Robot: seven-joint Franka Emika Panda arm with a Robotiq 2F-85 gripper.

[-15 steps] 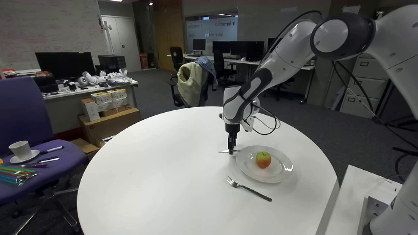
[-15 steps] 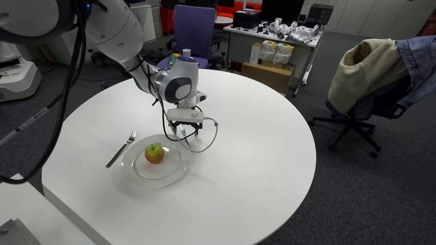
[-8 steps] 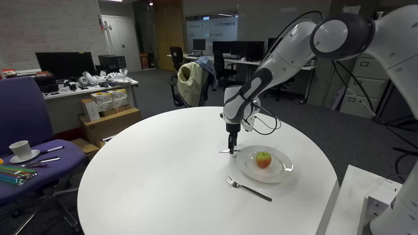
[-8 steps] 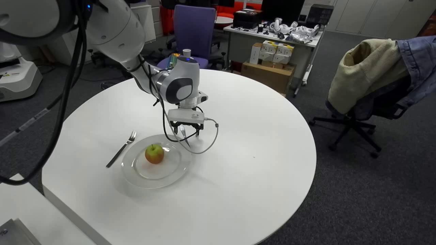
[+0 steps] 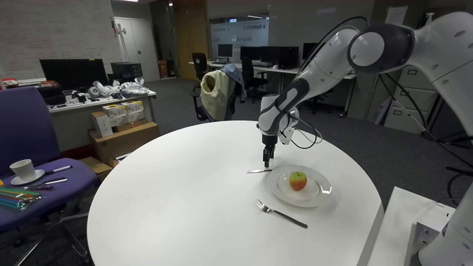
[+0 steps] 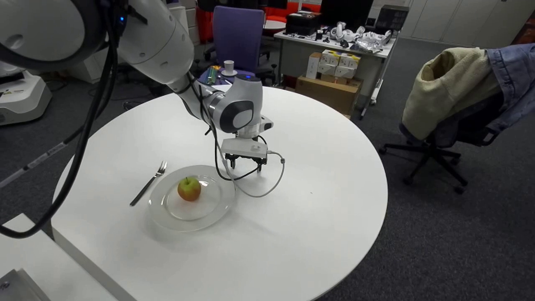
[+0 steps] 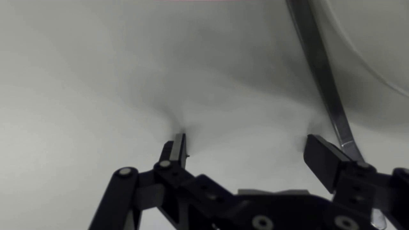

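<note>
In an exterior view: gripper (image 5: 269, 161) shifted to far side of knife (image 5: 258, 171), which it seemed to straddle a moment ago; knife itself unmoved on table (image 5: 177, 184), handle end near plate (image 5: 284, 192) bearing apple (image 5: 298, 181). Fork (image 5: 282, 215) along plate's other side.

In an exterior view: gripper (image 6: 246, 168) displaced sideways; knife hard to make out behind it.

In wrist view: jaws spread wide, nothing between fingers (image 7: 322, 159); knife (image 7: 323, 73) outside them, on plate side. Upshot, as judged: knife unheld, outside jaws' span.
</note>
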